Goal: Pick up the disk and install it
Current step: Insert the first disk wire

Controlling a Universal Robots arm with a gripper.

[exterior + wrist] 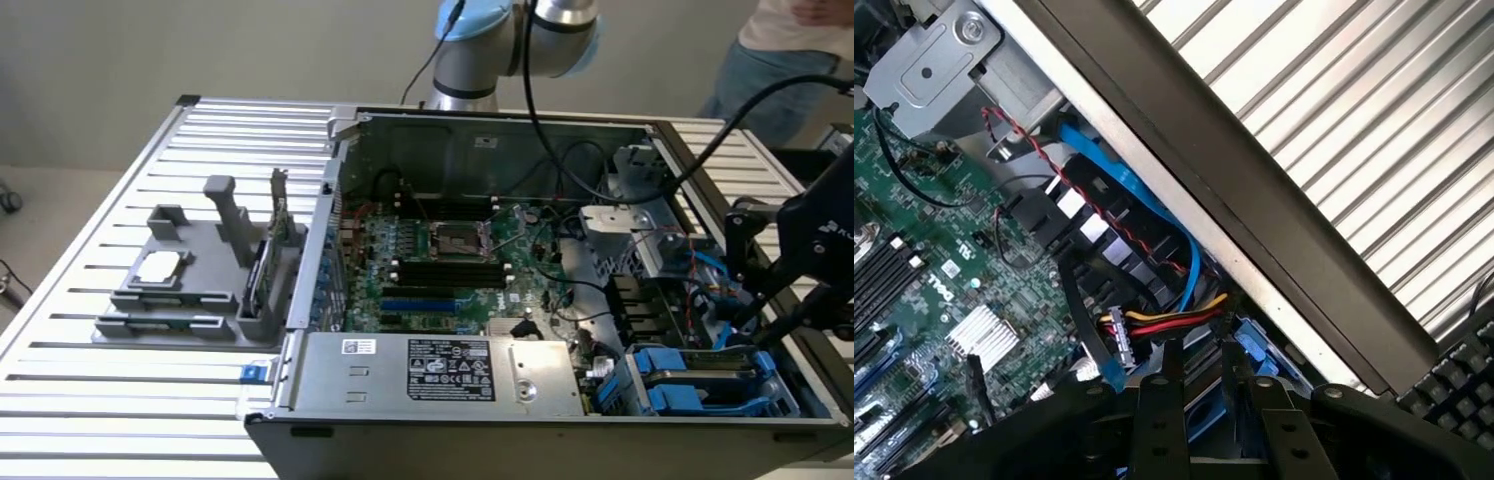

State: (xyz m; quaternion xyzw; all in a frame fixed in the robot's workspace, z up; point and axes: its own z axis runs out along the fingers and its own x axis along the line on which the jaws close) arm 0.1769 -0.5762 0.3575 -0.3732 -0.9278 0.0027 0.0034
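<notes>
Gripper [1201, 352] hangs inside the computer case [461, 150] corner, right above the blue-framed disk [701, 362]. Can't tell whether I'm gripping it.

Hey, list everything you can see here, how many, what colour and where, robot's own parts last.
table: one, silver slats, under everything
computer case: one, dark grey, open, on the table
motherboard: one, green, on the case floor
metal box: one, grey with a label, along the case's near edge
disk: one made out, blue carrier, case corner at the exterior view's right
fixture: one, grey, on the table at the exterior view's left, holding a small silver chip
keyboard: one, black, past the table's edge
person: one, light top, blue trousers, beyond the table
arm: one, silver and blue, behind the case
gripper: one, black, above the disk's corner
</notes>
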